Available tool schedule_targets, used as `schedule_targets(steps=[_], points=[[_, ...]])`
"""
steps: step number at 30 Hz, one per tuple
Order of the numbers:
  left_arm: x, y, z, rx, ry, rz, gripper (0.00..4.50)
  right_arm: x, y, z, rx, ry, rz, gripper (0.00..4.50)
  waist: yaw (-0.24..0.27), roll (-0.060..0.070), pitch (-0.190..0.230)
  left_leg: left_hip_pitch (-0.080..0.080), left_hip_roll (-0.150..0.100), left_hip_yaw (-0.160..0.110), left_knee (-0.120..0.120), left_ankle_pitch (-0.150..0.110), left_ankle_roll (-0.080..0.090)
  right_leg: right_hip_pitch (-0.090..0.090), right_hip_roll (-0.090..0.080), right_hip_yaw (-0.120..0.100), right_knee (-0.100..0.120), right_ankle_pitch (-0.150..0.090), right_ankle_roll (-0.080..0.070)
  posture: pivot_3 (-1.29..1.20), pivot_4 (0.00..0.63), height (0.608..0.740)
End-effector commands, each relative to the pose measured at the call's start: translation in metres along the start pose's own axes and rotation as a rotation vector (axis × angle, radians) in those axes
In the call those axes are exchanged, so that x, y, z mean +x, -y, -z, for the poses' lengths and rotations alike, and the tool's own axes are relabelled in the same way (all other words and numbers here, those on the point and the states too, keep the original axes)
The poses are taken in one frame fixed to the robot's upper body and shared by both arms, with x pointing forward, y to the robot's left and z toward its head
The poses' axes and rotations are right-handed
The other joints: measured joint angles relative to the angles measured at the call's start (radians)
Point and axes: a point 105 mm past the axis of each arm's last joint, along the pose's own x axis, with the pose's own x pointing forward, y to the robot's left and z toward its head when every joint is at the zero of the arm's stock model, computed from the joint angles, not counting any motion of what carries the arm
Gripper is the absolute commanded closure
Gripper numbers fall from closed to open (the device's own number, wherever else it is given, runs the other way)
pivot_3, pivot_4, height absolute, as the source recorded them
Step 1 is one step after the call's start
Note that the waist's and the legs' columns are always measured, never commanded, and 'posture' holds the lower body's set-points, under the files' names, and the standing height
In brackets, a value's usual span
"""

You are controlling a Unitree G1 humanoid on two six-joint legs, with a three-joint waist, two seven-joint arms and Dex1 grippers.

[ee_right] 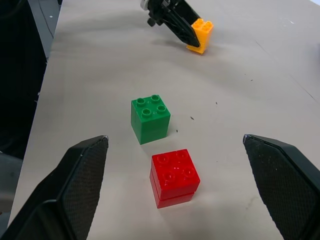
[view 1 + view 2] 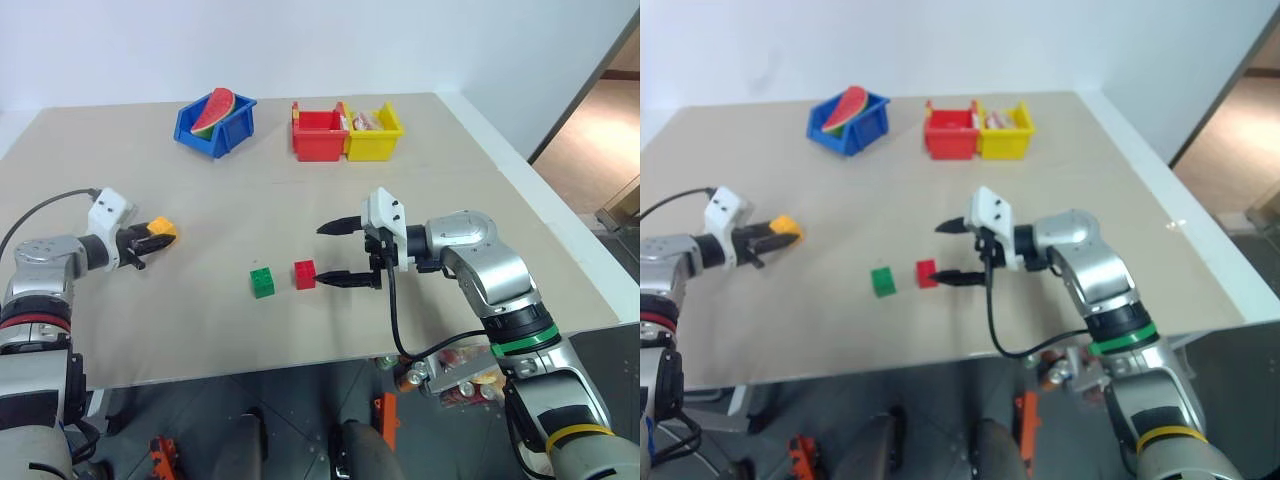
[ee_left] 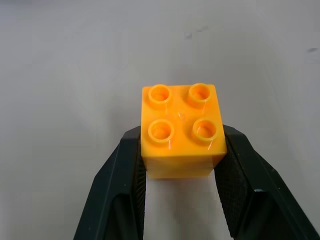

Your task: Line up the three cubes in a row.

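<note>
Cubes first: the green cube (image 2: 263, 282) and the red cube (image 2: 305, 274) sit side by side (a small gap between them) near the front of the bench (image 2: 200, 330). My right fingers (image 2: 349, 253) stand spread wide just beside the red one, touching nothing. Off to the left, my left fingers (image 3: 127, 175) pinch the orange-yellow cube (image 3: 181, 129). Farther back stand a blue bin (image 2: 216, 125), a red bin (image 2: 320, 135) and a yellow bin (image 2: 374, 133).
</note>
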Motion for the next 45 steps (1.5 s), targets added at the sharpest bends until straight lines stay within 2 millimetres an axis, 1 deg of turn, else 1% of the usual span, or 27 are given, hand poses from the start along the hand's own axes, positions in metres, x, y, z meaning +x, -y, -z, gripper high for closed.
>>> schedule_targets(steps=[1,4,6,8,14,23,29,34,45], points=[[-0.003,0.048,-0.035,0.127,0.113,0.225,3.18,-0.007,-0.004,-0.014,-0.017,0.038,-0.026,0.00,0.000,0.000,0.000,0.000,0.000,0.001,0.000,0.000,0.000,0.000,-0.001,0.000,0.000,0.000,0.000,0.00,0.150,0.740],[-0.013,0.081,-0.037,0.132,0.114,0.318,3.18,-0.008,-0.007,-0.015,-0.004,0.041,-0.050,0.00,-0.001,0.000,0.000,0.000,0.001,0.003,0.000,0.000,0.000,-0.001,-0.001,0.002,0.000,0.002,-0.005,0.00,0.150,0.740],[-0.018,0.092,-0.036,0.121,0.108,0.348,3.18,-0.007,-0.006,-0.015,-0.005,0.041,-0.052,0.00,-0.001,0.000,0.000,0.000,0.004,0.003,0.000,-0.001,-0.001,-0.001,0.001,0.001,0.000,-0.001,-0.002,0.00,0.150,0.740],[-0.020,0.097,-0.034,0.099,0.110,0.358,3.18,-0.007,-0.005,-0.014,-0.010,0.039,-0.052,0.00,0.000,0.000,0.000,0.001,0.007,0.005,0.000,-0.001,-0.002,-0.001,0.002,0.000,0.000,0.000,-0.003,0.00,0.150,0.740],[-0.018,0.100,-0.021,0.086,0.073,0.369,3.18,-0.004,-0.001,-0.013,-0.024,0.038,-0.053,0.00,0.000,0.000,0.000,0.001,0.011,0.009,0.000,-0.002,-0.003,-0.001,0.002,-0.004,0.000,0.003,-0.004,0.00,0.150,0.740],[-0.026,0.097,-0.001,0.108,0.018,0.388,3.18,-0.003,-0.005,-0.010,-0.028,0.032,-0.056,0.00,0.000,0.000,0.000,0.001,0.012,0.014,0.000,-0.002,-0.003,-0.003,0.002,-0.002,0.000,0.001,-0.004,0.00,0.150,0.740],[-0.016,0.097,-0.006,0.130,0.044,0.406,3.18,-0.003,-0.005,-0.009,-0.030,0.028,-0.054,0.00,0.001,0.000,0.000,0.000,0.013,0.016,0.000,-0.002,-0.003,-0.004,0.002,-0.001,0.000,0.000,-0.004,0.00,0.150,0.740],[-0.008,0.102,-0.009,0.144,0.059,0.442,3.18,-0.003,-0.005,-0.010,-0.035,0.027,-0.051,0.00,0.001,0.000,0.000,0.000,0.013,0.017,0.000,-0.002,-0.003,-0.004,0.001,-0.001,0.000,0.001,-0.004,0.00,0.150,0.740],[-0.009,0.105,0.001,0.172,0.013,0.484,3.18,-0.005,-0.007,-0.006,-0.031,0.011,-0.046,0.00,0.001,0.000,0.000,-0.001,0.014,0.021,0.000,-0.002,-0.003,-0.008,0.003,0.002,0.000,0.001,-0.003,0.00,0.150,0.740]])
